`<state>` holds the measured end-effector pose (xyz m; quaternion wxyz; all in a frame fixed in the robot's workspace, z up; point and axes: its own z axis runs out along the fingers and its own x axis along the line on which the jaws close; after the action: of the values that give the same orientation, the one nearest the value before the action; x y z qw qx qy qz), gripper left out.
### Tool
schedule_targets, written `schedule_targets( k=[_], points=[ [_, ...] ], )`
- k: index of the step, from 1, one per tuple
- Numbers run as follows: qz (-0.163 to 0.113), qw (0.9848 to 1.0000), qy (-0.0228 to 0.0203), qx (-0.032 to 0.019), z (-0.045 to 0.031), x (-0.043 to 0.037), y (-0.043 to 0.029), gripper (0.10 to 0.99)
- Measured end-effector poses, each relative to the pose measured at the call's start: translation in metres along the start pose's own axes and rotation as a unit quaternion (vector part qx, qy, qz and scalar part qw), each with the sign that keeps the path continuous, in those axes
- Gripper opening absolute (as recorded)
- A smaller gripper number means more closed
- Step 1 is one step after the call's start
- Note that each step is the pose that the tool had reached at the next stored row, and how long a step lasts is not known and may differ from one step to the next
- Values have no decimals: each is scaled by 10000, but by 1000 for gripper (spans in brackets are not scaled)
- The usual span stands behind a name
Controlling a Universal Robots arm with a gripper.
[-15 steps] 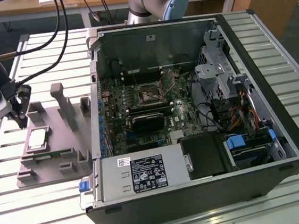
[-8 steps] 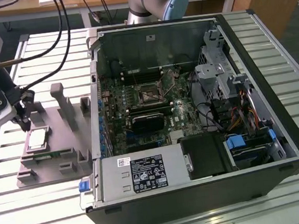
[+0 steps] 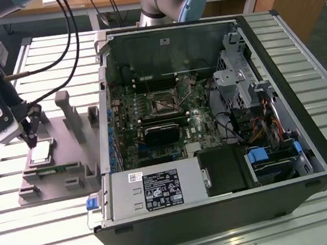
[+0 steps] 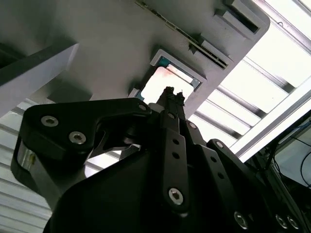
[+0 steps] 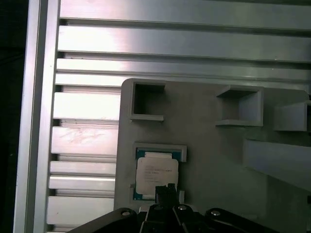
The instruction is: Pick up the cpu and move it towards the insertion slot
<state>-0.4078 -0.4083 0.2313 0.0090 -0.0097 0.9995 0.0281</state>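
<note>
The cpu's [image 5: 156, 174] near edge hides behind the fingers [image 5: 164, 193], which are pinched narrow; whether they touch it is unclear.

the cpu [image 3: 42, 150], a small flat square chip with a shiny silver metal top and a pale rim, lies flat and top up in a shallow square recess of a grey holder plate [image 3: 69, 170], at the exterior view's left. in both wrist views a teal edge shows around its bright top. the insertion slot [image 3: 162, 102], a square socket with a silvery metal frame and a dark centre, lies on the green motherboard [image 3: 128, 111] inside the open computer case [image 3: 306, 142], well apart from the cpu.
</note>
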Motion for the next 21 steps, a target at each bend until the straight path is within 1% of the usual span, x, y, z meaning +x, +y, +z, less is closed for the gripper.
schedule_targets(
  k=[14, 21],
  points=[
    [0, 10000, 2, 0, 253, -2, 22, 102],
    [0, 10000, 2, 0, 262, -1, 23, 102]
  ],
)
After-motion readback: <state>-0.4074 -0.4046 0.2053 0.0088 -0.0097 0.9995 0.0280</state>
